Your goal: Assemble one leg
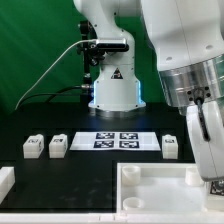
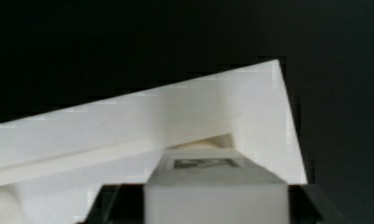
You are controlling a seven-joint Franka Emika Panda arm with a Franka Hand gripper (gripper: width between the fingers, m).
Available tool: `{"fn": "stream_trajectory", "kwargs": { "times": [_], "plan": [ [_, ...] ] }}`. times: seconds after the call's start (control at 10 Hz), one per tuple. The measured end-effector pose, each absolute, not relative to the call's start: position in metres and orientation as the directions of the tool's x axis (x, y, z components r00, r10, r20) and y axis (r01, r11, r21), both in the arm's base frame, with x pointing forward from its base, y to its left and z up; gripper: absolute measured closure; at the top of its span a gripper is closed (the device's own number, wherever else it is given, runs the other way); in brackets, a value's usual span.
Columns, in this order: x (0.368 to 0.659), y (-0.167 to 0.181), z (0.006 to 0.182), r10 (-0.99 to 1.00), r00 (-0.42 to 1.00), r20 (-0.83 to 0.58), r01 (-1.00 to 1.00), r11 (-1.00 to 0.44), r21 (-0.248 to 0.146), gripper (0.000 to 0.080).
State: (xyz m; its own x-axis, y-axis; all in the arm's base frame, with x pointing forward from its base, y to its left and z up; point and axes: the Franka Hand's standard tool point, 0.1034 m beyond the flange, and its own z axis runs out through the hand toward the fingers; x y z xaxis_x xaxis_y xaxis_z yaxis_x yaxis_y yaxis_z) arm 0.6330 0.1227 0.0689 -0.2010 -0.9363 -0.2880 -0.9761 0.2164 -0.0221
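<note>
In the wrist view a white leg [image 2: 212, 190] with a black-and-white tag on its side sits between my two dark fingers [image 2: 113, 205], and the jaws press on both its sides. Under it lies the large white panel [image 2: 184, 115], its corner reaching out over the black table. In the exterior view my gripper [image 1: 212, 172] hangs over the panel's [image 1: 160, 188] right end; the held leg is mostly hidden there. Three more legs lie on the table: two at the exterior view's left [image 1: 34, 146] [image 1: 58, 146], one right of centre [image 1: 170, 146].
The marker board [image 1: 120, 140] lies flat between the loose legs, in front of the robot base [image 1: 112, 85]. Another white part [image 1: 5, 182] shows at the lower left edge of the exterior view. A green backdrop stands behind.
</note>
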Motion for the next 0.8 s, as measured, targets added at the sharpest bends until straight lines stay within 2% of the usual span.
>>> {"fn": "stream_trajectory", "kwargs": {
  "times": [0.1,0.3,0.4,0.5,0.8],
  "plan": [
    [0.6318,0.1235,0.0689,-0.951,-0.123,-0.285,-0.989,0.139,-0.039,0.0502],
    [0.6281,0.1241,0.0665,-0.949,0.180,-0.258,-0.982,-0.158,-0.103,0.0502],
    [0.6279,0.1233,0.0663,-0.917,0.320,-0.237,-0.946,-0.295,-0.136,0.0275],
    [0.6280,0.1233,0.0663,-0.887,0.404,-0.224,-0.913,-0.376,-0.157,0.0172],
    [0.6281,0.1221,0.0662,-0.723,0.671,-0.162,-0.739,-0.637,-0.219,0.0156]
  ]
}}
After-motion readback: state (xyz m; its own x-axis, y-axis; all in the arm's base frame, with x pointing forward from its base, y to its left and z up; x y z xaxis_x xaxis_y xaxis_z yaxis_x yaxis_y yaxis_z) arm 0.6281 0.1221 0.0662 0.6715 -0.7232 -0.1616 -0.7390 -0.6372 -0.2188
